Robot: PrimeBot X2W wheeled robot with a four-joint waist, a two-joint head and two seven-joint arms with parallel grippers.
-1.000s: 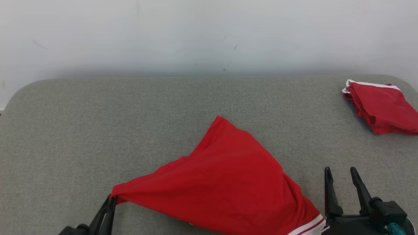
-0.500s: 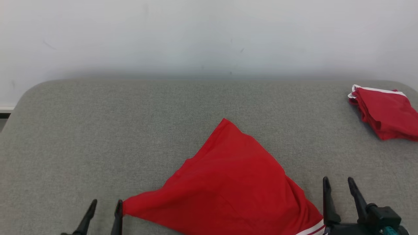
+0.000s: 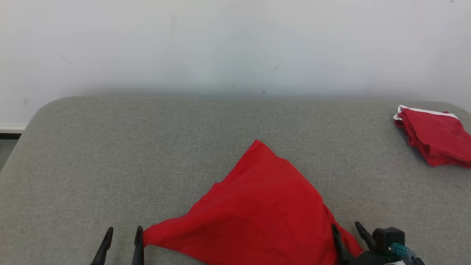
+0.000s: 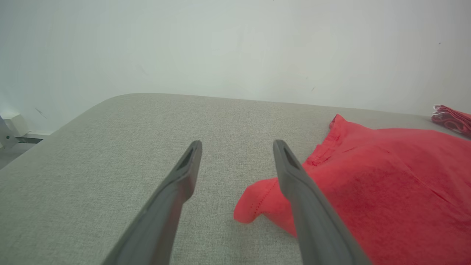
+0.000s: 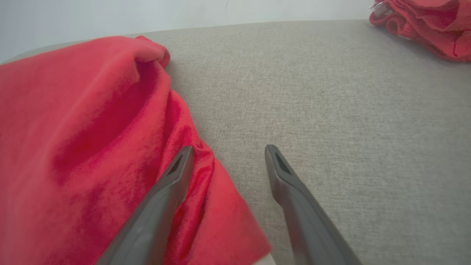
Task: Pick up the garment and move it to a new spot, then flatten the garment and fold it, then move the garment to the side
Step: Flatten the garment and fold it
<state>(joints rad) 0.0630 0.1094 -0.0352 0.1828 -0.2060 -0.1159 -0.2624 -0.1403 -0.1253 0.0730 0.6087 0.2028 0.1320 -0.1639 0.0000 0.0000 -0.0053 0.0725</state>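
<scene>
A red garment [image 3: 257, 213] lies spread in a rough triangle on the grey padded table [image 3: 147, 147], its peak pointing away from me. My left gripper [image 3: 123, 235] stands open just left of the garment's left corner [image 4: 254, 206], nothing between its fingers [image 4: 184, 173]. My right gripper [image 3: 346, 230] is open at the garment's right edge; in the right wrist view its left finger [image 5: 173, 184] hangs over the red cloth [image 5: 92, 147] and its right finger over bare table.
A second red garment [image 3: 434, 140], folded and with white trim, lies at the table's far right [image 5: 427, 25]. A pale wall [image 3: 235, 44] rises behind the table. The table's left edge is rounded, with floor beyond it [image 3: 7, 154].
My left gripper has opened and let go of the garment's left corner, which now rests on the table. My right gripper has moved left to the garment's right edge. The camera has shifted.
</scene>
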